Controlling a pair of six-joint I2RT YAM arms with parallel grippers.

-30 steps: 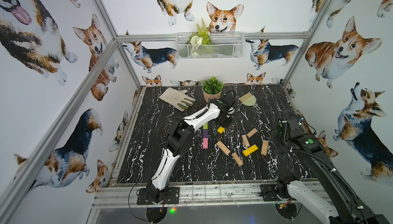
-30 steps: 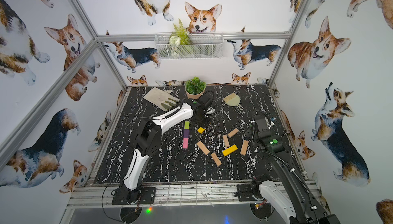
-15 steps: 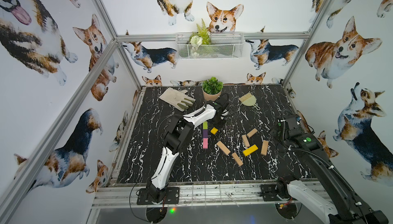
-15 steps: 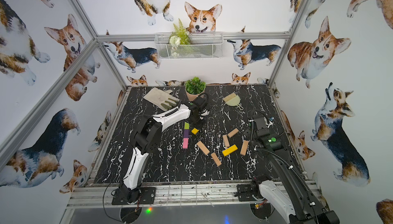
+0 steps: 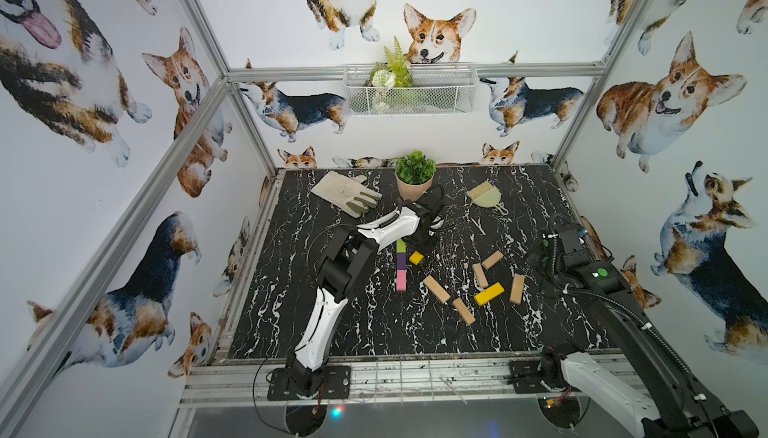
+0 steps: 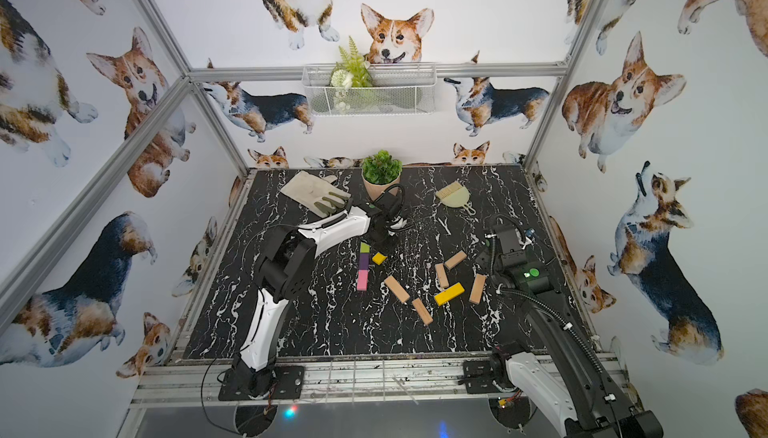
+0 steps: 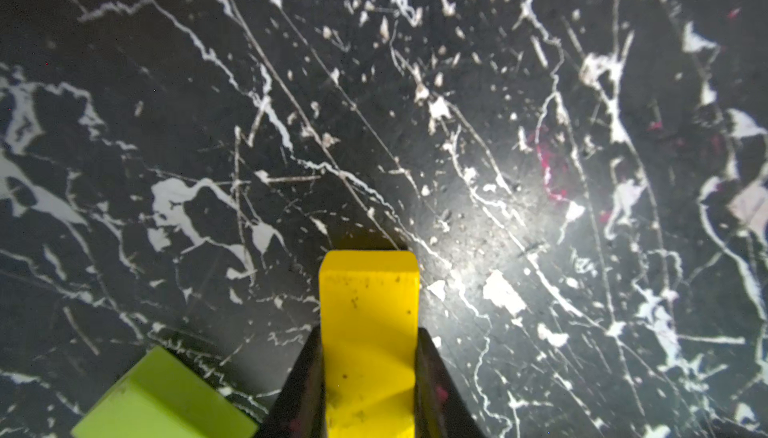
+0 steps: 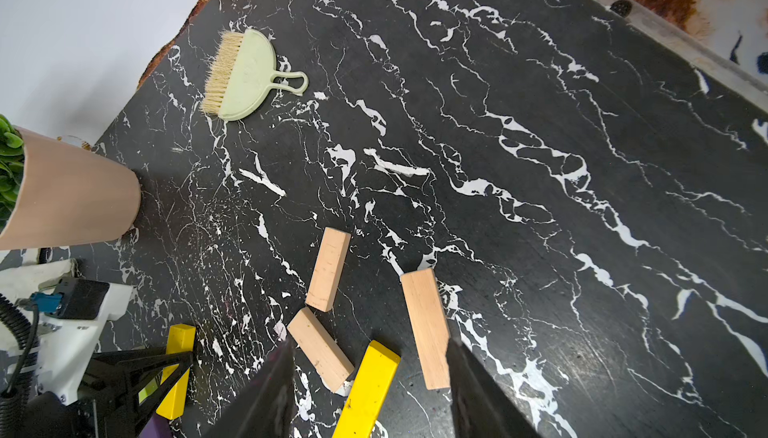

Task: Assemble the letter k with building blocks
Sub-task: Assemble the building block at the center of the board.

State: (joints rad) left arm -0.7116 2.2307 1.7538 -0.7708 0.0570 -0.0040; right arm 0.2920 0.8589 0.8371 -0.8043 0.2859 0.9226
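The left pincer grips a yellow block just beside the lime block. The right pincer hangs empty, jaws apart, above the bench.

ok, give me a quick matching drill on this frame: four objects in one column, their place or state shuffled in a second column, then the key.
1. pink block
2. lime green block
3. yellow block beside the purple block
4. glove

A. held in the fingers of the left gripper
B. far end of the coloured row
C. lying flat by the potted plant
D. row's end nearest the arm bases

Pairs: 1-D, 2-B, 3-A, 4-C
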